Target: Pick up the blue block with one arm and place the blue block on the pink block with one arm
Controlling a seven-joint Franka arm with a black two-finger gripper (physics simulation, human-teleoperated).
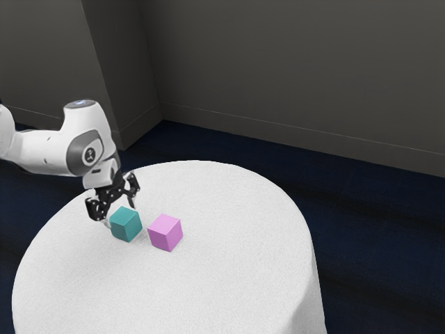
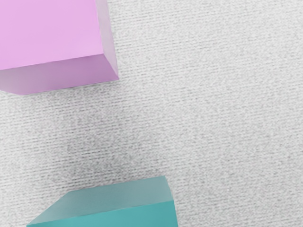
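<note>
I am watching the arm reaching in from the exterior view's left, with the claw (image 1: pixel 112 208) hanging low over the round white worktop (image 1: pixel 229 202). Its two black fingers are standing spread, gripping nothing. The blue block (image 1: pixel 126 224), which is showing more teal than blue, is sitting flat on the worktop just below the fingertips and slightly toward the exterior view's right of them. I cannot tell whether either finger is touching it.

The pink block (image 1: pixel 165 232) is resting on the worktop just beside the blue block, on the exterior view's right, with a narrow strip of white cloth showing between the two. Both are lying near the middle of the worktop, on the side closer to the arm.

In the wrist view I am seeing the blue block (image 2: pixel 113 205) close under the hand and the pink block (image 2: pixel 52 38) farther out. A band of textured cloth (image 2: pixel 213 118) is separating them, and a soft grey shadow is falling on it.
</note>
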